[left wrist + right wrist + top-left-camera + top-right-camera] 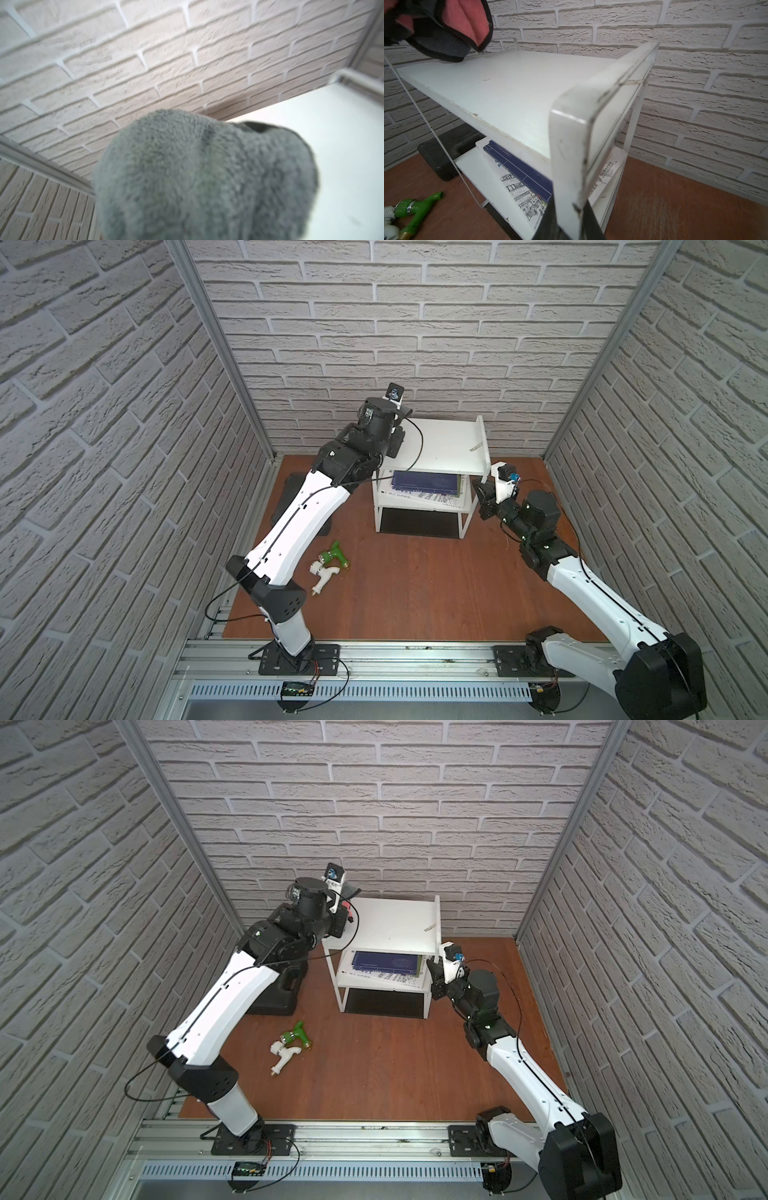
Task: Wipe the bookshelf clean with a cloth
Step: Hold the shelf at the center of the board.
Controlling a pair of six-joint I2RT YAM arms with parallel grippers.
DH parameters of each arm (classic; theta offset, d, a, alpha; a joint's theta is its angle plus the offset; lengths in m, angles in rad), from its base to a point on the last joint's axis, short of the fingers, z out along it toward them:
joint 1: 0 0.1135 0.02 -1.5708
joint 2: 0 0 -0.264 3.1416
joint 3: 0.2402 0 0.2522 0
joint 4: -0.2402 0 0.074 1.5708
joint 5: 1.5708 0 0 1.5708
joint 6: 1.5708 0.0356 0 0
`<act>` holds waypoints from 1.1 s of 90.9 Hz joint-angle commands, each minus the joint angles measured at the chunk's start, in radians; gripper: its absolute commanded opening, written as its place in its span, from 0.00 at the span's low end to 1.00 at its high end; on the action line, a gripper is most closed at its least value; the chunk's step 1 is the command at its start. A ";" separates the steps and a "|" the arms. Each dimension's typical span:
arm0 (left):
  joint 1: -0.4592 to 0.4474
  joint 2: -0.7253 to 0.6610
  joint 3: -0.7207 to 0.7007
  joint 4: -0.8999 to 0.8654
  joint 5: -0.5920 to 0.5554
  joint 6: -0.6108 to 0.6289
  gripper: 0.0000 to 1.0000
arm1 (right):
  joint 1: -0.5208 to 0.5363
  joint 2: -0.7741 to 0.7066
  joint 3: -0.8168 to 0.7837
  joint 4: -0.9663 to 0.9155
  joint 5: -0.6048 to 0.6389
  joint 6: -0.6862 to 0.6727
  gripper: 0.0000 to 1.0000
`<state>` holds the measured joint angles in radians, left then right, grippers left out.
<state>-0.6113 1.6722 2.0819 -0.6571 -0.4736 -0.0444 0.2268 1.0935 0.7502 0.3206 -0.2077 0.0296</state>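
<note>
Nearest on the brown table [415, 597] lie a green tap [334, 558] and a white tap [322, 576], touching. Behind them stands the bookshelf [440, 448]. The right gripper [569, 226] pinches the frame's flat strip at the shelf's right end, which is plain only in the right wrist view (in both top views the jaws are too small to read). Books [428, 485] lie flat on the lower board. The cloth [446, 31] hangs from the left gripper over the top board's left end. The right wrist view shows its pink patch and dark edging, the left wrist view only blurred grey pile, and the top views hide nearly all of it. The left gripper [340, 921], pressed together on the cloth, is itself covered. A black case [278, 990] lies left of the shelf
</note>
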 commanded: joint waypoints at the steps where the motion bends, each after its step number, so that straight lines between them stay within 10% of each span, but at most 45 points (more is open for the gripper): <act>1: -0.036 0.000 -0.059 0.178 -0.094 0.044 0.00 | 0.007 -0.030 0.019 -0.048 -0.015 0.070 0.03; 20: -0.037 0.139 0.023 0.107 0.065 -0.074 0.00 | 0.007 -0.048 0.019 -0.081 -0.001 0.066 0.03; 56: 0.060 0.577 0.516 0.002 -0.348 0.054 0.00 | 0.007 -0.044 0.044 -0.146 0.035 0.066 0.03; 100: -0.025 0.377 0.220 -0.039 -0.336 0.017 0.00 | 0.007 -0.052 0.028 -0.166 0.093 0.065 0.03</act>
<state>-0.6422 2.0697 2.3459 -0.6521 -0.8127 -0.0032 0.2359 1.0733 0.7788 0.2272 -0.1627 0.0265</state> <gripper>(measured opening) 0.149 0.156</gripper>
